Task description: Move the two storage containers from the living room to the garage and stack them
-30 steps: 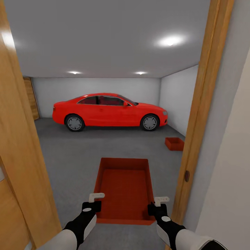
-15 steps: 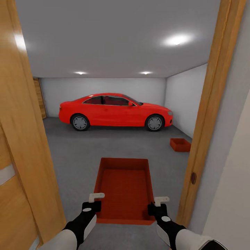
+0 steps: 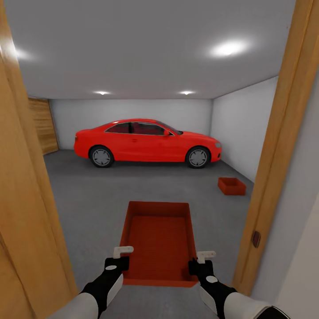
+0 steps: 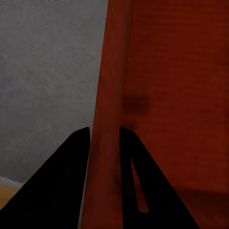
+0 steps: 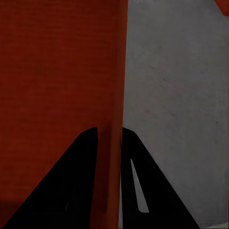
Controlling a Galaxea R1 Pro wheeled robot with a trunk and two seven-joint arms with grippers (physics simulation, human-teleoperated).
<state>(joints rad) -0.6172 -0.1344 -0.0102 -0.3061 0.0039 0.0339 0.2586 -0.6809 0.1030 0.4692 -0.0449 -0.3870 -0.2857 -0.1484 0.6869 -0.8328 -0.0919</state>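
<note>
Now both hands [image 3: 120, 258] [image 3: 204, 261] grip one empty container [image 3: 160, 241] — another [image 3: 231, 186] sits beyond.

Both arms are extended forward and held low, level with each other, forearms white, wrists black. The left gripper [image 3: 122, 261] is clamped on the left wall of the held container [image 3: 160, 241], one finger either side. The right gripper [image 3: 201, 264] is clamped likewise on the right wall. The dark fingers [image 4: 71, 181] are seen straddling the wall in both wrist views
</note>
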